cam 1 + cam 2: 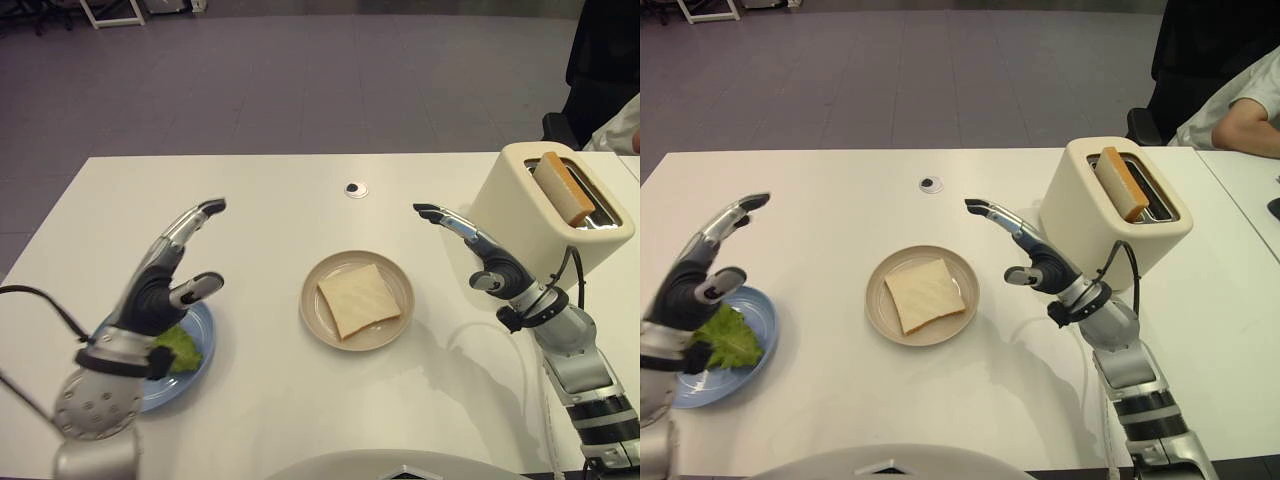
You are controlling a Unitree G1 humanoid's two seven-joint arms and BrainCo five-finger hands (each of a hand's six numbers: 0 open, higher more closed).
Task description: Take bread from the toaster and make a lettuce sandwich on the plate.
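A cream toaster (pixel 540 215) stands at the right of the white table, with one slice of toast (pixel 562 187) sticking up from its slot. One slice of white bread (pixel 358 299) lies flat on the beige plate (pixel 320 318) in the middle. A lettuce leaf (pixel 730 338) rests on a blue plate (pixel 762 318) at the left. My left hand (pixel 165 275) hovers open above the blue plate, holding nothing. My right hand (pixel 472 250) hangs open between the beige plate and the toaster, its fingers stretched toward the table's middle.
A small black and white round object (pixel 356 188) sits on the table behind the beige plate. My own black cable loops beside my right wrist. A rounded grey edge (pixel 400 465) shows at the near table edge.
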